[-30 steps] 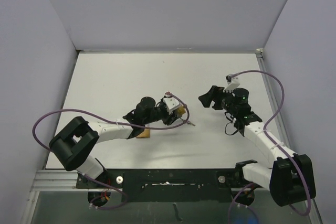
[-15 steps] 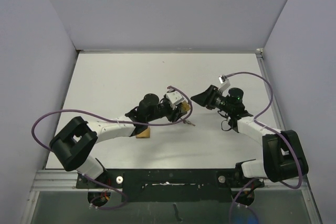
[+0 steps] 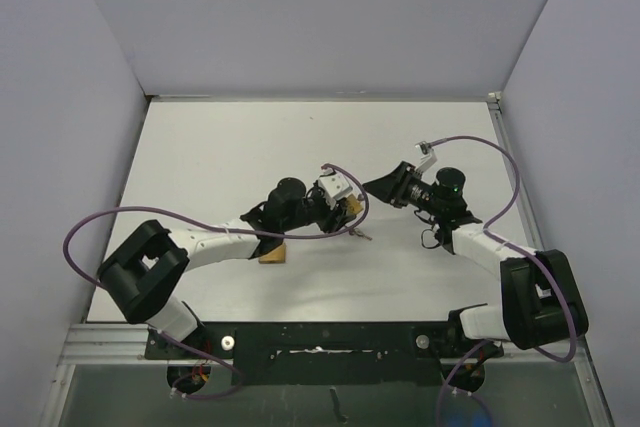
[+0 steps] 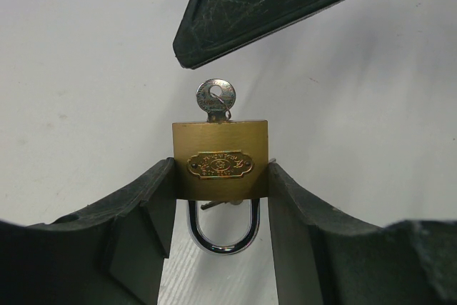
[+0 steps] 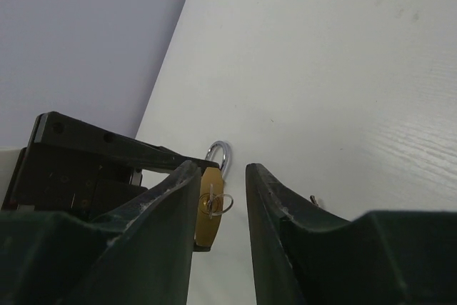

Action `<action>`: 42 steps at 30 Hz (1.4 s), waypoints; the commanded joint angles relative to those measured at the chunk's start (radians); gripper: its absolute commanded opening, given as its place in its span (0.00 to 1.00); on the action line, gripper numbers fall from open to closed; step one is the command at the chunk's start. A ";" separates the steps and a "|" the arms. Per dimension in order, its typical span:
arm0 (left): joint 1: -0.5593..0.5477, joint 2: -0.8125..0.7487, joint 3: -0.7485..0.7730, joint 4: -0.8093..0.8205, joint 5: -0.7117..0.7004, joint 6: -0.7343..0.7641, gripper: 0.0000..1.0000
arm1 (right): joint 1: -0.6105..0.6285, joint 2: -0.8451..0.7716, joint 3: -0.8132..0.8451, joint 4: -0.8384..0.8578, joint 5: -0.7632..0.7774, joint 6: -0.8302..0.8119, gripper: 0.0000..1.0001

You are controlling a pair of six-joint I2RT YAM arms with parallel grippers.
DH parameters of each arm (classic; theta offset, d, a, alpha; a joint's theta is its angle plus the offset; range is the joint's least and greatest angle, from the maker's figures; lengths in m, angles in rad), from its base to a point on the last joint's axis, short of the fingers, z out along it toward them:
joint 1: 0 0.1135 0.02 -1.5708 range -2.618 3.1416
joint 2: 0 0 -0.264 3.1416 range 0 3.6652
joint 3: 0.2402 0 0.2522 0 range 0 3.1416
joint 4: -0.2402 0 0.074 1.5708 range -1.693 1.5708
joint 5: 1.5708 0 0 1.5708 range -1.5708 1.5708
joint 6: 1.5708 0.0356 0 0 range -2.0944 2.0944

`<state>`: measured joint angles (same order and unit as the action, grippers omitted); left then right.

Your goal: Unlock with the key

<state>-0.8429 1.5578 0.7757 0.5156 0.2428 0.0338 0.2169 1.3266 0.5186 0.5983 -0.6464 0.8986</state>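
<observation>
We are holding the padlock (image 4: 220,158) in the left gripper (image 4: 221,176), its jaws pressing on the two narrow sides of the brass body. The shackle (image 4: 223,230) is pointing back toward the left wrist. The lock is sitting near the middle of the table (image 3: 200,147), between the two arms. The key (image 4: 216,98) is already standing in the keyway, with its round bow sticking out on the far side of the body. We are bringing the right gripper (image 5: 221,169) in from the right with its claw partly open and gripping nothing. From its wrist view the bow is lining up with the gap, just beyond the tips.

We are judging the lock to be dense, rigid and smooth-sided, so it may be slipping under torque. The key looks thin and stiff. We are aiming to pinch the bow across its flat faces, close to the body.
</observation>
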 commanded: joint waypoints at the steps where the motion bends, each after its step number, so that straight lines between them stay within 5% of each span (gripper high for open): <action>1: -0.004 0.015 0.087 0.074 0.004 -0.009 0.00 | 0.015 -0.015 -0.003 0.073 -0.032 -0.001 0.32; 30: -0.005 0.039 0.114 0.047 -0.036 0.023 0.00 | 0.055 0.023 0.009 0.046 -0.008 -0.008 0.04; 42: -0.046 0.083 0.145 0.020 -0.192 0.087 0.00 | 0.104 0.033 0.102 -0.114 0.071 -0.003 0.00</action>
<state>-0.8688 1.6218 0.8391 0.4702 0.1379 0.0845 0.2783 1.3731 0.5415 0.5346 -0.5850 0.8944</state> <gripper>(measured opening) 0.454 0.068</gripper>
